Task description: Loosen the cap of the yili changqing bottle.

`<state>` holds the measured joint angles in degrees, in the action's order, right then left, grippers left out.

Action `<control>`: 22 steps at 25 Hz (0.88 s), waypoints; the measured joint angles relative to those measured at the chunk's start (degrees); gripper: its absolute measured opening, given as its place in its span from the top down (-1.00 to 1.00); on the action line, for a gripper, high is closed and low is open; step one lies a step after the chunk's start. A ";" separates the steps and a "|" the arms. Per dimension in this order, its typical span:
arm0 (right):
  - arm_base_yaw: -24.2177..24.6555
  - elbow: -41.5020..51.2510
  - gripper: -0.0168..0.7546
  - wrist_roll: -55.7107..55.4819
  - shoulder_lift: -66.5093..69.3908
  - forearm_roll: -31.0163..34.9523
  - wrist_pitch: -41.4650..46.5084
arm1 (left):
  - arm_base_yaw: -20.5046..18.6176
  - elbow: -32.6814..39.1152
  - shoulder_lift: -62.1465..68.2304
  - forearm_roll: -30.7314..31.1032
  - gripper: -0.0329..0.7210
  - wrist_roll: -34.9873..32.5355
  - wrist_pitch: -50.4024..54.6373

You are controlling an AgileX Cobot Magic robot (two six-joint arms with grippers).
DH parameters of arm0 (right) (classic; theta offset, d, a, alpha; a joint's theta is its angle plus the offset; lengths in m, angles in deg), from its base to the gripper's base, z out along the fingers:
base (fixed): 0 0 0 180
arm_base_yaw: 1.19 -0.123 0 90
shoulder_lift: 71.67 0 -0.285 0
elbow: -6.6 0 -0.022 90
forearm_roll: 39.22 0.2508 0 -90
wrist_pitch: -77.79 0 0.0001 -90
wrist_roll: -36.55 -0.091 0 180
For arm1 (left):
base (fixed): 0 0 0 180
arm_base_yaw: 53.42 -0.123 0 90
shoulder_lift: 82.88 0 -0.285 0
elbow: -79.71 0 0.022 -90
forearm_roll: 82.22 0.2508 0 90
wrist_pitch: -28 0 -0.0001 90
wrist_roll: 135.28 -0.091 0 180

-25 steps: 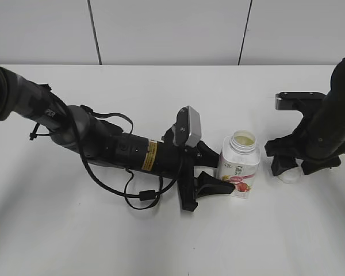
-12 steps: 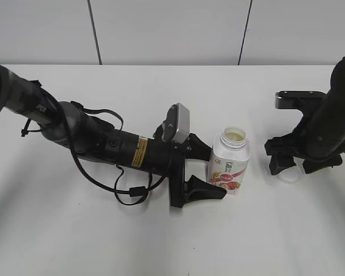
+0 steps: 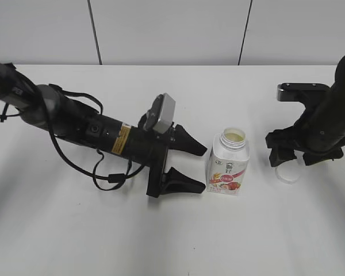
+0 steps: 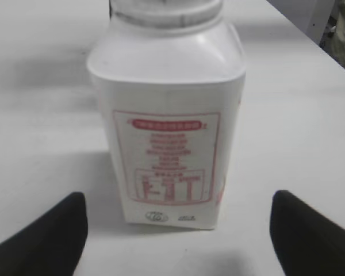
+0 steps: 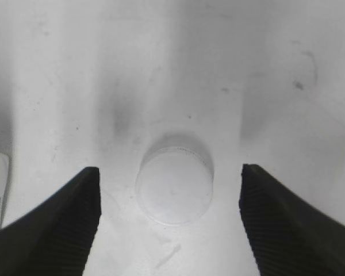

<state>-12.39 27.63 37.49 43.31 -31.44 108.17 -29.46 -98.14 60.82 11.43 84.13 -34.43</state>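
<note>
From the exterior view, the bottle [image 3: 227,165] stands upright on the white surface [image 3: 103,230] with its neck open; the cap [image 3: 286,174] lies well apart on its right side, under the right gripper [image 3: 288,156]. The left gripper [image 3: 190,167] sits just left of the bottle, fingers spread wide, touching nothing. Best now to clear both arms straight away from the bottle without nudging it.

The left wrist view shows smooth, squarish white plastic with a red-printed label.

In the right wrist view, the flat round cap, seemingly fine-ribbed at the rim, rests between wide-open fingers [image 5: 57,218].
</note>
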 joint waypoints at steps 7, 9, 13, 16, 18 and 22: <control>0.00 -0.12 -0.57 0.00 -3.07 -0.22 -0.44 | -3.64 0.00 -6.65 9.73 -0.64 9.58 3.17; 0.00 -0.12 -0.57 0.00 -4.35 -0.38 -0.34 | -4.65 0.00 -8.75 11.06 -0.64 12.27 5.26; 0.00 -1.36 -0.57 0.10 -6.54 -0.43 0.24 | -6.21 0.00 -14.03 11.74 -0.60 17.58 12.73; 0.00 -2.20 -0.57 0.16 -7.86 -0.47 1.09 | -6.32 0.00 -18.43 11.88 -0.47 20.07 22.01; 0.00 -2.91 -0.57 0.27 -8.46 -0.47 2.01 | -6.32 0.00 -21.04 11.88 -0.38 20.57 29.37; 0.00 -4.34 -0.57 0.96 -9.63 -0.50 4.30 | -6.32 0.00 -24.87 11.08 -0.31 21.50 44.93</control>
<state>-12.39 23.29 38.45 33.69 -31.94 112.47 -35.78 -98.14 35.95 22.51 105.63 10.50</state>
